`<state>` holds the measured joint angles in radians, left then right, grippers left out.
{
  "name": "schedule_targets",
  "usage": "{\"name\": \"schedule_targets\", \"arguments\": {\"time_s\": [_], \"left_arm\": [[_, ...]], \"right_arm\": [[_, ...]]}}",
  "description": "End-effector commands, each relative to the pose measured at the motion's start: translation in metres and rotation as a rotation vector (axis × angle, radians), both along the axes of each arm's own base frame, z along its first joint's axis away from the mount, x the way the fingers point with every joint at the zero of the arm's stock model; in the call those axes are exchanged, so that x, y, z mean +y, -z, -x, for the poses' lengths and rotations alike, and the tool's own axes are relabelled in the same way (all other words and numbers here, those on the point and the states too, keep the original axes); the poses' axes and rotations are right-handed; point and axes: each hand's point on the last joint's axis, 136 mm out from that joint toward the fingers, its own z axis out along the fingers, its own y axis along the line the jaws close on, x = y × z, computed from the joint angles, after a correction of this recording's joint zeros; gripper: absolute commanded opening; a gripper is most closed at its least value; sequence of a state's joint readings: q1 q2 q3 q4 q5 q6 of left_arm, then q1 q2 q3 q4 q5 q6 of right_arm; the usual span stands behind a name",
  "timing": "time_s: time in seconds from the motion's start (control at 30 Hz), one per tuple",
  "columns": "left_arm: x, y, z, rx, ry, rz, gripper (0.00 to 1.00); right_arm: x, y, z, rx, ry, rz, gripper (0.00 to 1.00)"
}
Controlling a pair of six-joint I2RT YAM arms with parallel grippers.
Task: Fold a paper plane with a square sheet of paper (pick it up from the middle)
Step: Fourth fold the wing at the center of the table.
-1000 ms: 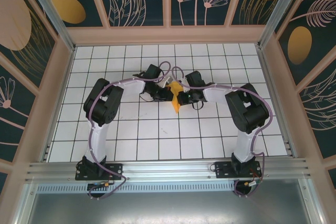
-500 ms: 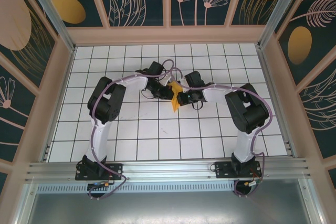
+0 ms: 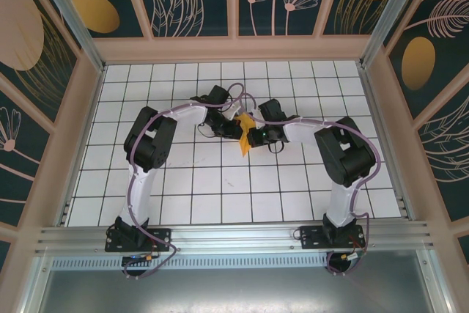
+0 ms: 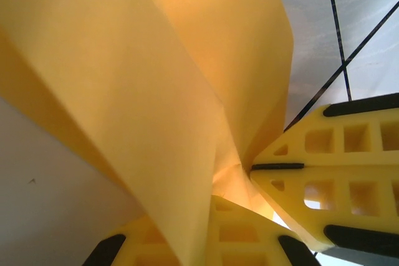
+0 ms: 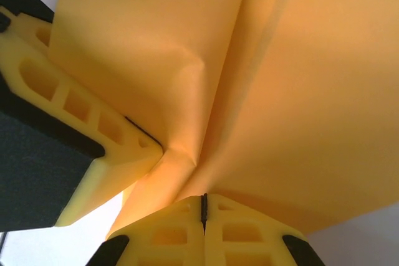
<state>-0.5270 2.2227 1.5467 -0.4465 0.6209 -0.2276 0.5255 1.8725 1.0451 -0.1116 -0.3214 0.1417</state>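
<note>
Pinching the folded sheet of paper (image 3: 245,147) above the middle of the desk (image 3: 220,188), the left gripper (image 4: 211,216) and right gripper (image 5: 204,207), both clenched on one crease, risk tearing or crumpling it if they pull apart.

Top view bright, even; wrist views blurred close-up, paper (image 4: 156,91) backlit, glowing

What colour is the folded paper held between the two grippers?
The thin folded sheet of paper is plain orange-yellow, unmarked; the right wrist view shows it best.
</note>
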Motion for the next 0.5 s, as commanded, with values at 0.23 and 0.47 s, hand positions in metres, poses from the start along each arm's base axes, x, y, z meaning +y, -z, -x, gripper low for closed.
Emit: {"name": "schedule_targets", "arguments": {"time_s": [0.23, 0.47], "left_arm": [[0.012, 0.021, 0.002, 0.020, -0.001, -0.044, 0.03], [0.012, 0.018, 0.001, 0.011, 0.001, -0.044, 0.03]], "right_arm": [[0.023, -0.040, 0.024, 0.126, 0.075, -0.296, 0.02], [0.028, -0.037, 0.028, 0.181, 0.083, -0.372, 0.02]]}}
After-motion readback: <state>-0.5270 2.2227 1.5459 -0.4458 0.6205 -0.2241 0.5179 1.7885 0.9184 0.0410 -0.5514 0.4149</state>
